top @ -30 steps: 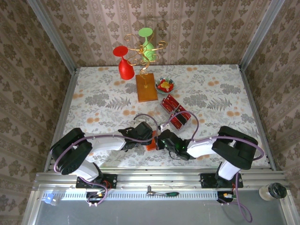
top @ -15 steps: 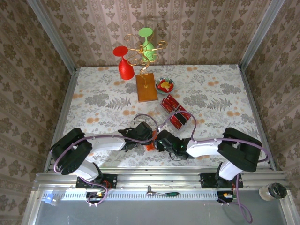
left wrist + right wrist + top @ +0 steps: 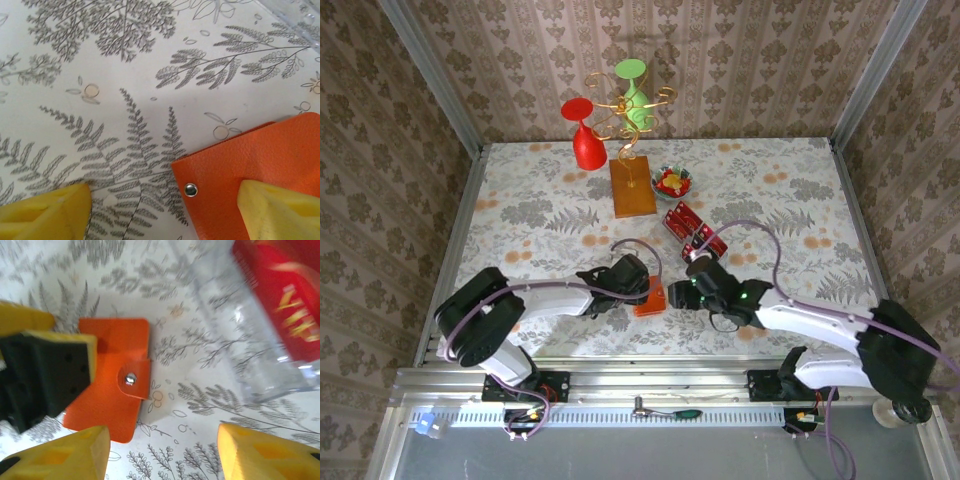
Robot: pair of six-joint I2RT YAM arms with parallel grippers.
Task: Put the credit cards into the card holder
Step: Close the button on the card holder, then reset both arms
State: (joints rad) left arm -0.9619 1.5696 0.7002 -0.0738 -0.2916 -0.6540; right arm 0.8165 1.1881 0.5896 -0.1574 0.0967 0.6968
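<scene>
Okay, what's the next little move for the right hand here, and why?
Probably draw the right hand back to the right, away from the card holder. Its jaws stand open and empty, the card holder's flap is closed, and the left hand has one finger over the holder, seemingly steadying it.

Bright, even light and soft shadows; the right wrist view smears the credit cards point(image 3: 282, 295) with blur.

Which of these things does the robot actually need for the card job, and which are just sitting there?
Needed:
- credit cards
- card holder

Just lying about:
- candy bowl
- wooden block
- red glass
- green glass
</scene>
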